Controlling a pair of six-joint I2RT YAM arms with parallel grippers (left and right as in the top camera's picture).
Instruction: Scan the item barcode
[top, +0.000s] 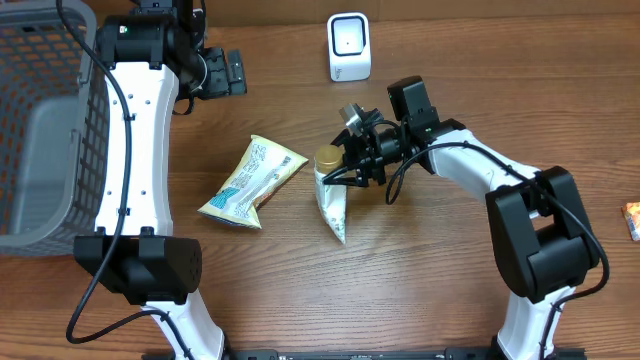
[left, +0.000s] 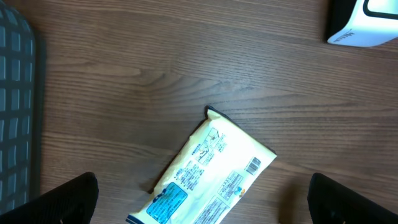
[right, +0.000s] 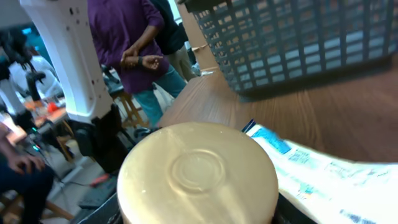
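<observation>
Overhead: the pouch (top: 333, 205) lies nearer the robot than the scanner (top: 348, 47), a clear gap of wood between them. The right jaws are closed partway around its gold cap (top: 327, 157), so the pick-up looks done. Carrying it to the scanner and turning the barcode to the window appear left to do. I cannot tell whether the pouch's body is off the wood. The left jaws, to the left of the scanner, stand wide open and hold nothing. A flat packet (top: 252, 182) lies left of the pouch, a grey basket (top: 30, 70) stands far to the scanner's left, and a small orange thing (top: 632, 220) sits far to its right. The surface (top: 430, 290) is brown wood grain.

Left wrist: the packet's printed face and a barcode show below. The scanner's corner sits top right and the basket's wall at the left edge. Both dark fingertips (left: 68, 199) are spread well apart, with nothing between them.

Right wrist: the cap fills the foreground, gripped from both sides. Past it are the packet, the basket and bare wood. Beyond the surface's edge, a person in a purple top (right: 124, 31) stands in a cluttered workroom.
</observation>
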